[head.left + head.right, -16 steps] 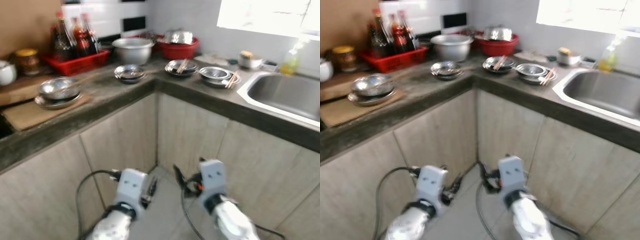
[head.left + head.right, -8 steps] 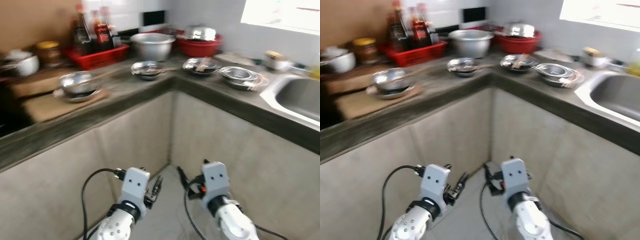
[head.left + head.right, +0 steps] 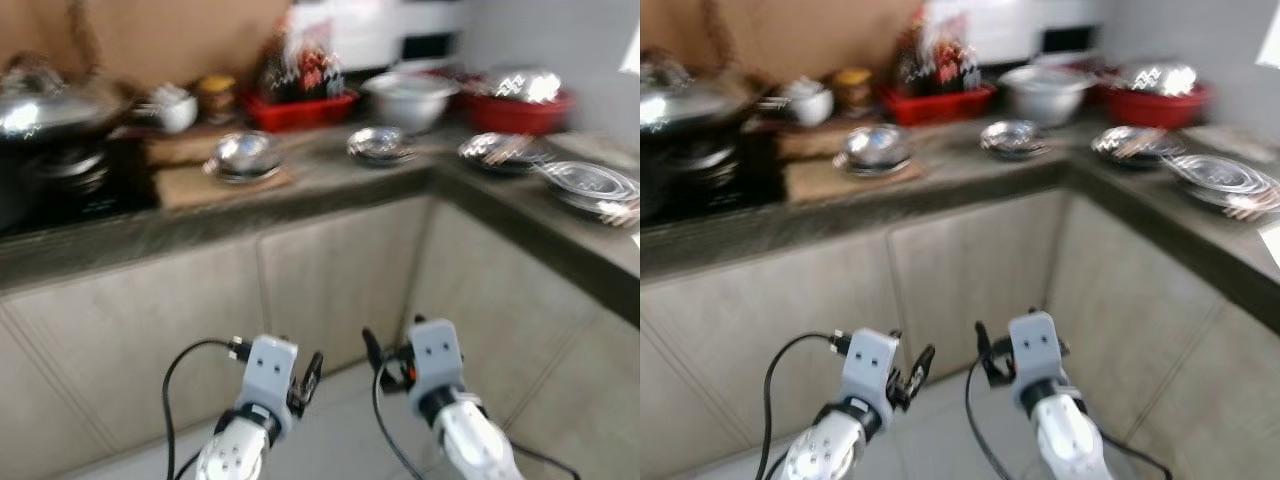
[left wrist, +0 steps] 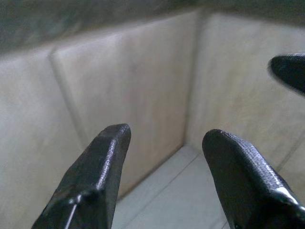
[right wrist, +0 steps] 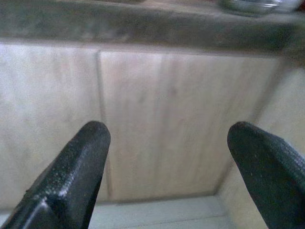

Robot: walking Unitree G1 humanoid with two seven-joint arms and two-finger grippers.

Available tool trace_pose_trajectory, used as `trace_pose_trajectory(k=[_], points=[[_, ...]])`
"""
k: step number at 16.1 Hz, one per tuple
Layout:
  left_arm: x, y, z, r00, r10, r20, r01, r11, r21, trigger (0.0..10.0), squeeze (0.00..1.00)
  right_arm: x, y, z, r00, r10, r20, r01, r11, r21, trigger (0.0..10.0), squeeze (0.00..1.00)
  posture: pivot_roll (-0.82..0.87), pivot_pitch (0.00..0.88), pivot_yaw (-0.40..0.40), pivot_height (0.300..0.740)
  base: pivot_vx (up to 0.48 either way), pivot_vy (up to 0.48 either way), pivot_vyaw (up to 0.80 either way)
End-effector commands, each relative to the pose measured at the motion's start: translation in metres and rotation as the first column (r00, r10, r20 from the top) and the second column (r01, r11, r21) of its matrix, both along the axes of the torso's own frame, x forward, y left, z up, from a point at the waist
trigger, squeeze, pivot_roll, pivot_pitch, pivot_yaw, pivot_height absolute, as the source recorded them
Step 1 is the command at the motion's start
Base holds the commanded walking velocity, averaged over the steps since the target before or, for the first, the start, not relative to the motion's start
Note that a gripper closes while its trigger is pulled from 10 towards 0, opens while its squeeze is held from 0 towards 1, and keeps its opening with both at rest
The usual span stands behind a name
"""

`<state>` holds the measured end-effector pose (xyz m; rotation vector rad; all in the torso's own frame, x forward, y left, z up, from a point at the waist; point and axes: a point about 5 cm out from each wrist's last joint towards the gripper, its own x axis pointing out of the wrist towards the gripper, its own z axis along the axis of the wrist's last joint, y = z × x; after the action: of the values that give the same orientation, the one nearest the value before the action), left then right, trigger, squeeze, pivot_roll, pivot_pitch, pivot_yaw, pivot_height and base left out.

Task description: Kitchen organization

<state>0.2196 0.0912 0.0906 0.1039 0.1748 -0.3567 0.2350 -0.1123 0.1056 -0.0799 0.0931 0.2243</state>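
Both grippers, left (image 3: 310,372) and right (image 3: 372,352), hang open and empty by the cabinets (image 3: 330,280), the steel bowls (image 3: 243,155) well above on the counter (image 3: 330,180); they're probably light, stiff and slippery, so pinch a rim.

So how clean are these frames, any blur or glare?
Both eye views are motion-blurred, worst on the bottles in the red basket; the steel bowl in the red tub glares white. Wrist views are sharper: left tool and right tool stand open before dim cabinet doors.
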Motion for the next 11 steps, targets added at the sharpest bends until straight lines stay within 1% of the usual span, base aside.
trace_pose_trajectory(k=[1, 3, 4, 5, 7, 9, 11], points=[[0.002, 0.003, -0.001, 1.0, 0.013, -0.019, -0.013, 1.0, -0.012, 10.0, 0.0, 0.002, 0.0, 0.0, 1.0, -0.011, -0.001, 0.011, 1.0, 0.001, 10.0, 0.0, 0.03, 0.0, -0.051, 0.74, 0.311, -0.259, 0.0], [0.004, 0.003, 0.001, 0.999, 0.032, -0.012, -0.032, 0.999, -0.032, 10.0, 0.0, 0.004, -0.002, 0.001, 1.0, -0.017, 0.007, 0.017, 1.0, -0.006, 10.0, 0.0, 0.03, 0.0, -0.05, 0.74, 0.0, 0.0, 0.0], [0.004, 0.004, 0.001, 0.999, 0.043, -0.011, -0.043, 0.999, -0.028, 10.0, 0.0, 0.005, -0.004, 0.002, 1.0, -0.025, 0.01, 0.025, 1.0, -0.005, 10.0, 0.0, 0.03, 0.0, -0.05, 0.74, 0.0, 0.0, 0.0], [0.005, 0.005, 0.004, 0.999, 0.05, 0.007, -0.05, 0.998, -0.033, 10.0, 0.0, 0.006, -0.005, 0.003, 0.999, -0.037, 0.018, 0.037, 0.999, 0.002, 10.0, 0.0, 0.03, 0.0, -0.048, 0.74, 0.0, 0.0, 0.0], [0.007, 0.006, 0.007, 0.998, 0.052, 0.029, -0.051, 0.998, -0.036, 10.0, 0.0, 0.007, -0.005, 0.005, 0.999, -0.039, 0.026, 0.038, 0.999, 0.01, 10.0, 0.0, 0.02, 0.0, -0.049, 0.74, 0.0, 0.0, 0.0], [0.011, 0.006, 0.013, 0.997, 0.066, 0.049, -0.063, 0.996, -0.058, 10.0, 0.0, 0.01, -0.004, 0.011, 0.998, -0.038, 0.05, 0.037, 0.999, 0.03, 10.0, 0.0, 0.03, 0.0, -0.048, 0.74, 0.0, 0.0, 0.0], [0.013, 0.005, 0.016, 0.995, 0.074, 0.063, -0.07, 0.996, -0.064, 10.0, 0.0, 0.012, -0.003, 0.016, 0.997, -0.027, 0.077, 0.025, 0.999, 0.026, 10.0, 0.0, 0.03, 0.0, -0.048, 0.74, 0.0, 0.0, 0.0]])
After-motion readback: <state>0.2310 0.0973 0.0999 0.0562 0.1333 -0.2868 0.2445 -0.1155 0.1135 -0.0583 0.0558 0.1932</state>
